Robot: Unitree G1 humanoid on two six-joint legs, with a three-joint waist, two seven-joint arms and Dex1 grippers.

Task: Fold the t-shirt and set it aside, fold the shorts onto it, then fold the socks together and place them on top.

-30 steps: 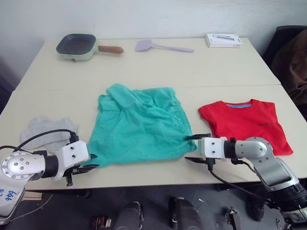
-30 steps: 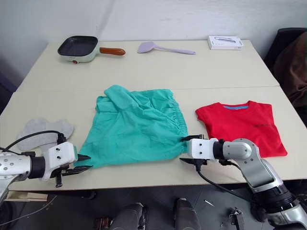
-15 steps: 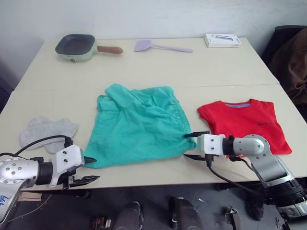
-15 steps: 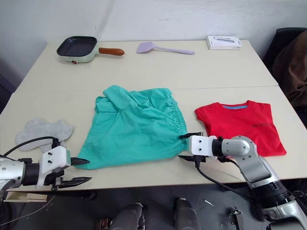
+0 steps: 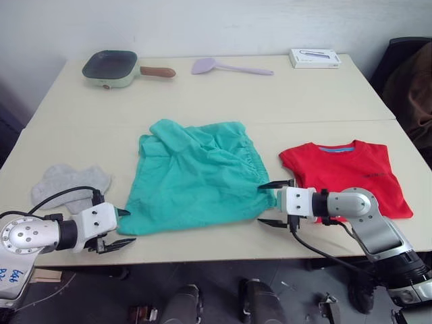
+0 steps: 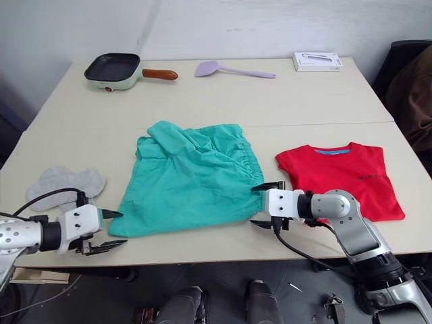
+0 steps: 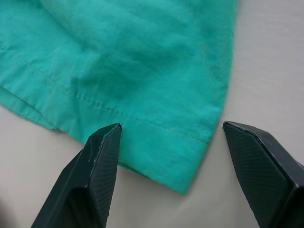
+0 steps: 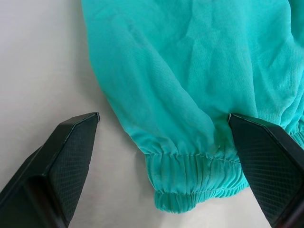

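The teal shorts lie spread flat in the middle of the table, waistband to the right. My left gripper stands open at their near left hem corner, one finger on each side of it. My right gripper is open around the near waistband corner, with its fingers straddling the gathered elastic. To the right, beside the right arm, lies the folded red t-shirt. The grey socks lie in a loose heap at the left, behind my left arm.
At the table's far edge sit a green pan with a wooden handle, a lilac spatula and a white box. A dark chair with brown cloth stands off the right side. Both grippers are near the table's front edge.
My left gripper, which had dropped back toward the table's front edge half a second ago, has come forward to the shorts' hem corner again. The right gripper has hardly moved.
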